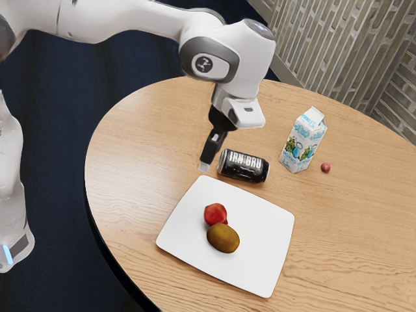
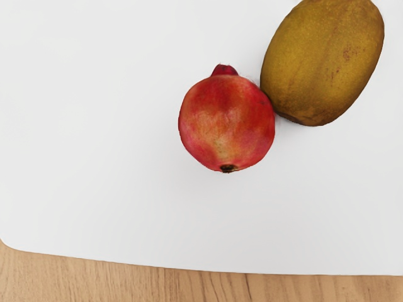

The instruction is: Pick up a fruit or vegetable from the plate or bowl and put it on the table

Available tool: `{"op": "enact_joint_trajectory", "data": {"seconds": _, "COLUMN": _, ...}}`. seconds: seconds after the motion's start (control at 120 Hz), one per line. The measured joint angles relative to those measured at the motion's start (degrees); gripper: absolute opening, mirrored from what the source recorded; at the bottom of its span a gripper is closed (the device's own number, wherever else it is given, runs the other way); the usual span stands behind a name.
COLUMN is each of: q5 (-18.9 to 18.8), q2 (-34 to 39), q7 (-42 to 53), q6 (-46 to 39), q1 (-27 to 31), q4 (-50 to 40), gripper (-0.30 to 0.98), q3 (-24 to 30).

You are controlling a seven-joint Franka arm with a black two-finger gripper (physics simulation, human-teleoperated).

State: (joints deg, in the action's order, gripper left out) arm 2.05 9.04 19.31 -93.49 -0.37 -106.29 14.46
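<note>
- End effector (image 1: 204,167): apart or together, I cannot tell.
- Pomegranate (image 1: 215,213) lies on the plate (image 1: 263,237), below and beside the end effector.
- Centre overhead, grip clear of the kiwi (image 1: 223,239).

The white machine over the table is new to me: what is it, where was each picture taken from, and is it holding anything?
It is a simulated robot arm ending in a black gripper, its grasping part. The exterior view comes from a camera at the arm's side; the wrist view comes from one on the arm's hand, looking down at the fruit. On the wooden table lies a white plate with a red fruit and a larger brown fruit beside it. Off the plate are a black can on its side, an upright carton and a small reddish ball. I see nothing held.
</note>
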Motion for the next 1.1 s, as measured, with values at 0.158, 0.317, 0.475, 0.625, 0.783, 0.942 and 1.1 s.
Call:
{"op": "enact_joint_trajectory", "data": {"seconds": 0.158, "q5": -0.4, "q2": -9.5, "q7": 1.6, "q6": -1.1, "q1": -0.4, "q4": 8.7, "gripper": 0.69, "q3": 2.0}}
{"op": "enact_joint_trajectory", "data": {"seconds": 0.317, "q5": -0.6, "q2": -10.9, "q7": 2.8, "q6": -1.7, "q1": 0.8, "q4": 9.0, "gripper": 0.69, "q3": 3.8}}
{"op": "enact_joint_trajectory", "data": {"seconds": 0.475, "q5": -0.7, "q2": -12.3, "q7": 3.8, "q6": -3.1, "q1": 0.2, "q4": 6.3, "gripper": 0.69, "q3": 4.4}}
{"op": "enact_joint_trajectory", "data": {"seconds": 0.625, "q5": -0.8, "q2": -11.5, "q7": 5.0, "q6": -4.0, "q1": -0.2, "q4": 3.8, "gripper": 0.69, "q3": 4.4}}
{"op": "enact_joint_trajectory", "data": {"seconds": 0.783, "q5": -0.9, "q2": -9.0, "q7": 9.6, "q6": -5.5, "q1": -0.1, "q4": 0.8, "gripper": 0.69, "q3": 4.3}}
{"op": "enact_joint_trajectory", "data": {"seconds": 0.942, "q5": -0.7, "q2": -8.9, "q7": 14.1, "q6": -7.0, "q1": -0.2, "q4": -1.2, "gripper": 0.69, "q3": 4.3}}
{"op": "enact_joint_trajectory", "data": {"seconds": 1.1, "q5": -0.6, "q2": -8.8, "q7": 17.7, "q6": -8.1, "q1": -0.4, "q4": -1.3, "gripper": 0.69, "q3": 4.3}}
